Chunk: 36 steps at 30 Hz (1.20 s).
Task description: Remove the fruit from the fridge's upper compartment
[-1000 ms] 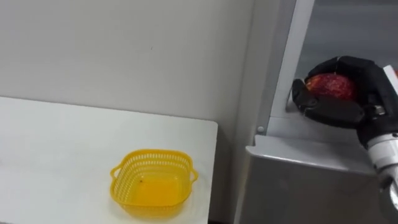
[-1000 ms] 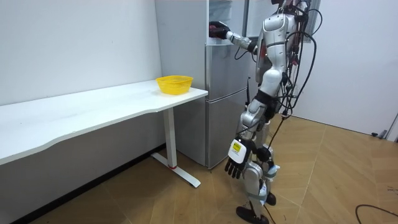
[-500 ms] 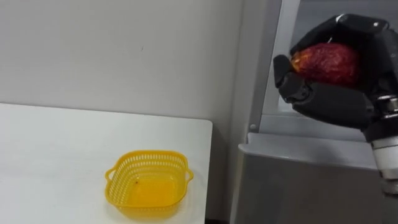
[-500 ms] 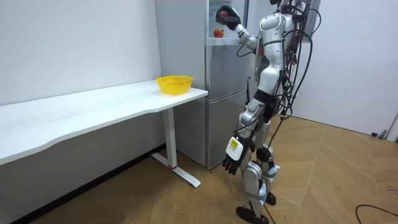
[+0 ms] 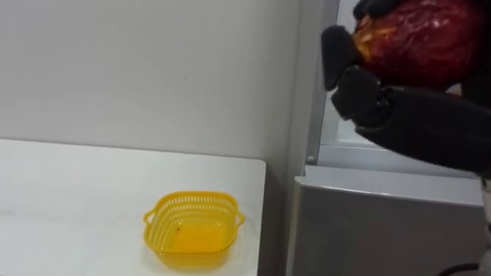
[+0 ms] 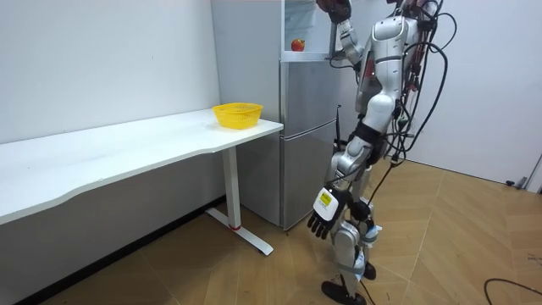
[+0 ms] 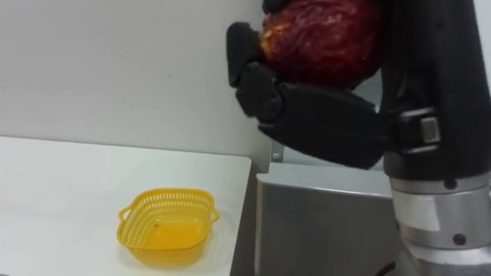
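My right hand (image 5: pixel 414 123) is raised close before the camera, shut on a dark red fruit (image 5: pixel 418 38) with a yellow patch. In the room view that right hand (image 6: pixel 334 7) is held high in front of the open upper fridge compartment (image 6: pixel 309 25). A second red fruit (image 6: pixel 297 44) rests on the compartment's shelf. My left hand (image 6: pixel 322 216) hangs at my side with relaxed fingers. I stand right at the grey fridge (image 6: pixel 305 135).
A yellow mesh basket (image 5: pixel 193 230) sits empty near the right end of the white table (image 5: pixel 77 192), which runs along the wall left of the fridge. The shut lower fridge door (image 5: pixel 383 222) is just below my raised hand.
My right hand has lifted the red fruit up out of the fridge compartment and nearer the camera. My body has shifted slightly toward the room view's right.
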{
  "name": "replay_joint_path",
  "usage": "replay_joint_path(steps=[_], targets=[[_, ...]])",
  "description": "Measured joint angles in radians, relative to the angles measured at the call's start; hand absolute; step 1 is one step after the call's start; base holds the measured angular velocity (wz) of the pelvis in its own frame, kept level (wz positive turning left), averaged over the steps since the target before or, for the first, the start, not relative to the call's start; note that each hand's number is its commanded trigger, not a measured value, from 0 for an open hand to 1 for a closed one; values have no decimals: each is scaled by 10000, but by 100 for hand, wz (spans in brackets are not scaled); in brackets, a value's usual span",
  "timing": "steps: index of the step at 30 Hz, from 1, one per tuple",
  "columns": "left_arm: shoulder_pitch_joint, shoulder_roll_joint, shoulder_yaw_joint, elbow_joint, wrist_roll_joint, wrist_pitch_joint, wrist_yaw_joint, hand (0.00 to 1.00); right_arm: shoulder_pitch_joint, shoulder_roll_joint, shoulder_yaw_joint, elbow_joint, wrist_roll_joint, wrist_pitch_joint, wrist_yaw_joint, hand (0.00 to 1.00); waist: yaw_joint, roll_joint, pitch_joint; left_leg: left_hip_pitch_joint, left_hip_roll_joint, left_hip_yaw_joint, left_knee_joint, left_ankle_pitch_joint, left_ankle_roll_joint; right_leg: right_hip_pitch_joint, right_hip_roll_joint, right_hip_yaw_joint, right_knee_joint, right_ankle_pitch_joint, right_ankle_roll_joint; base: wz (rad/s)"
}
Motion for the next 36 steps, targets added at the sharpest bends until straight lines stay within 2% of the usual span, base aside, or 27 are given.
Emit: replay_joint_path(steps=[4, 6, 8, 10, 12, 14, 16, 17, 20, 25, 29, 31, 34, 36], targets=[[-26, 1, -3, 226, 58, 0, -13, 0, 2, 15, 656, -8, -316, 52, 715, 100, 18, -119, -27, -1, -3, 23, 7, 2, 3, 2, 3, -27, 47, 7, -8, -2], [-32, 0, -13, 293, 78, 5, -70, 0, 2, 16, 824, -7, -518, 53, 1030, 100, 48, -205, -13, -5, -1, 21, 35, 3, 3, 5, 3, -40, 35, 7, -8, 0], [-59, 3, -42, 335, 67, 4, -107, 0, 3, 16, 962, 11, -676, 57, 1302, 100, 227, -333, 29, -33, -6, 5, 37, 3, 4, 21, -6, -58, 0, 7, -8, 0], [-94, 32, -201, 515, 6, 8, -130, 0, -4, 19, 1211, 74, -824, 50, 1353, 100, 323, -405, 29, -63, -18, -57, 42, 4, 4, 42, -27, -100, -19, 7, -8, 6], [-256, 36, -412, 689, -3, 14, -144, 0, -30, 22, 1515, 291, -1082, 82, 1496, 100, 433, -431, 30, -60, -28, -180, 67, 4, 5, 80, -53, -234, -18, 6, -6, 10], [-312, 58, -551, 771, 4, 9, -172, 0, -45, 38, 1947, 531, -1736, 282, 1763, 100, 552, -467, 60, -64, -32, -304, 73, 4, 5, 108, -70, -388, -24, 5, -5, 16], [-430, 97, -593, 852, 9, -3, -219, 0, -49, 85, 2138, 680, -2037, 284, 2016, 100, 679, -494, 91, -95, -29, -433, 80, 4, 4, 101, -84, -523, -28, 6, -5, 18], [-486, 133, -599, 870, 15, -4, -299, 0, -60, 102, 2192, 792, -2313, 261, 2084, 100, 756, -511, 130, -96, -29, -483, 84, 4, 4, 85, -115, -602, -28, 5, -4, 18], [-601, 226, -602, 848, 9, 0, -508, 0, -300, 106, 2269, 1218, -2787, 273, 2088, 100, 1008, -638, 162, -283, -39, -481, 135, 6, 1, 1, -122, -597, -24, -43, -36, 3], [-547, 251, -608, 852, 22, 20, -581, 0, -663, 79, 2280, 2102, -2951, 376, 2074, 100, 1139, -878, 126, -464, -68, -556, 217, 9, 1, -68, -142, -618, -18, -54, -30, 6], [-792, 330, -608, 847, 30, 23, -590, 0, -860, -84, 2303, 2900, -2840, 492, 2049, 100, 1327, -1150, 179, -553, -133, -815, 346, 14, 11, -25, -205, -889, -24, -71, -10, 15], [-851, 350, -601, 833, 10, 24, -614, 0, -961, -90, 2318, 3317, -2846, 677, 2062, 100, 1421, -1245, 176, -548, -146, -841, 377, 14, 11, -16, -212, -898, -28, -75, -4, 12], [-906, 394, -604, 888, 10, 27, -670, 0, -992, -96, 2346, 3653, -2844, 810, 2062, 100, 1591, -1355, 218, -570, -200, -1047, 385, 14, 12, 37, -211, -1126, -25, -89, 20, 13], [-868, 461, -595, 966, 11, 111, -665, 0, -1028, -98, 2389, 4015, -2844, 836, 2055, 100, 1634, -1459, 199, -596, -210, -1066, 374, 13, 13, 41, -212, -1140, -27, -103, 38, 11]])
